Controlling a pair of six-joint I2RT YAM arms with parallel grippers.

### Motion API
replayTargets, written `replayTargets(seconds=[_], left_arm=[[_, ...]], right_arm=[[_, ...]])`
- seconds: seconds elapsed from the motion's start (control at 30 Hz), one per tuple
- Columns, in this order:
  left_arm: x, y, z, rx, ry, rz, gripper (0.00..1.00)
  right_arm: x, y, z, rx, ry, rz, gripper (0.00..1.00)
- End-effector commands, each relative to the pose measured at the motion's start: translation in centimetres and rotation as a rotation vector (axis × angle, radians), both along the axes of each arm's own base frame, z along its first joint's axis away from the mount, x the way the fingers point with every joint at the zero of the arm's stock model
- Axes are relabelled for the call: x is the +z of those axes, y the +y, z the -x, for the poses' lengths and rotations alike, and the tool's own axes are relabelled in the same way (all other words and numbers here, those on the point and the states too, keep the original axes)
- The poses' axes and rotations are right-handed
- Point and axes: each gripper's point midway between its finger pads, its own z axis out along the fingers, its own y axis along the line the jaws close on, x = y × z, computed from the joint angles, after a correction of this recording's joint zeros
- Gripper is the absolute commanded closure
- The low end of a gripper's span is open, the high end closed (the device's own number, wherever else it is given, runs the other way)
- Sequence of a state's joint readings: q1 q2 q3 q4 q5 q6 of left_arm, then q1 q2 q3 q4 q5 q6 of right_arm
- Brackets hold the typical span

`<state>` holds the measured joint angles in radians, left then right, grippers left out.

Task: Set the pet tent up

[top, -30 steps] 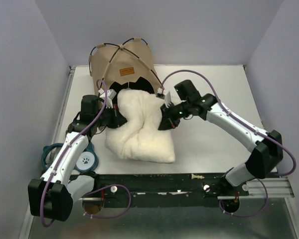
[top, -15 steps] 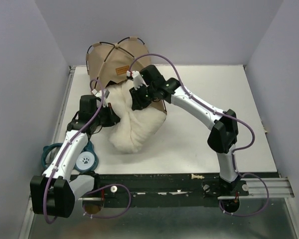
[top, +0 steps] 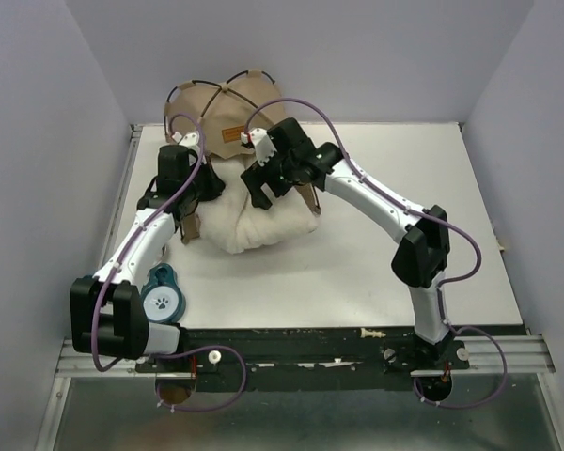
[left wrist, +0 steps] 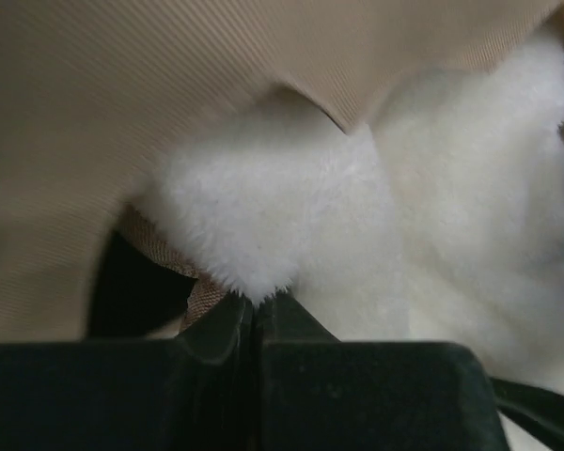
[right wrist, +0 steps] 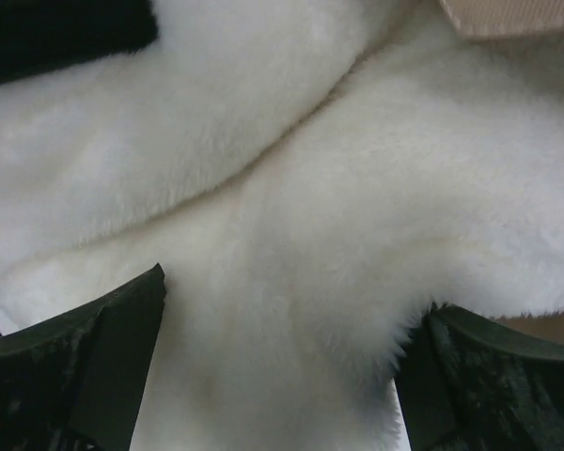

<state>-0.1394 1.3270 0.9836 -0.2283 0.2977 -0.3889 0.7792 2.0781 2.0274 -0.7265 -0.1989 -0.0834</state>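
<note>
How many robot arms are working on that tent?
2. The left arm reaches the cushion from the left; the right arm comes over it from the right, at the tent's mouth. None seems hidden.

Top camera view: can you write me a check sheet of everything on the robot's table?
Surface: white table, flat and plain.
Job's things: tan fabric pet tent with black poles standing at the back, left of centre; white fluffy cushion stuffed partly into its opening.
Clutter: round teal object with a paw print beside the left arm.
Hands: left hand shut, pinching cushion fur; right hand open, pressed onto the cushion.
Cables: purple cables loop along both arms.
Surroundings: pale walls on three sides.
</note>
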Motion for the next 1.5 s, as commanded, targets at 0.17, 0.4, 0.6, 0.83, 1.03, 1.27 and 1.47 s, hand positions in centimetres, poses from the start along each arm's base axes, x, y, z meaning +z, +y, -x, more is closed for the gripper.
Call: replayTargets(seconds=[0.17, 0.4, 0.6, 0.83, 1.03, 1.27, 1.47], left_arm=[[7.8, -1.6, -0.2, -0.167, -0.325, -0.045, 0.36], [8.4, -0.8, 3.9, -0.245, -0.328, -0.119, 0.01], [11.1, -3.9, 9.2, -0.535, -0.386, -0.053, 0.01], [6.2, -2.0, 13.4, -0.604, -0.307, -0.238, 0.01], [2.2, -0.8, 15.6, -0.543, -0.13, -0.2, 0.01], [-0.8, 0.7, 16.0, -0.589, -0.089, -0.306, 0.01], [-2.1, 0.7, 14.4, -0.614, 0.013, -0.33, 0.01]], right_arm=[[8.2, -2.3, 5.0, 0.296, -0.054, -0.137, 0.0], [6.6, -5.8, 2.7, 0.188, -0.013, -0.073, 0.0], [3.9, -7.2, 4.5, 0.188, 0.073, -0.014, 0.0], [6.0, -10.7, 2.0, 0.0, -0.099, 0.064, 0.0], [7.7, -13.3, 5.2, -0.013, 0.013, 0.045, 0.0], [3.2, -17.0, 14.1, 0.119, 0.228, 0.079, 0.0], [0.4, -17.4, 14.9, 0.14, 0.276, 0.108, 0.0]])
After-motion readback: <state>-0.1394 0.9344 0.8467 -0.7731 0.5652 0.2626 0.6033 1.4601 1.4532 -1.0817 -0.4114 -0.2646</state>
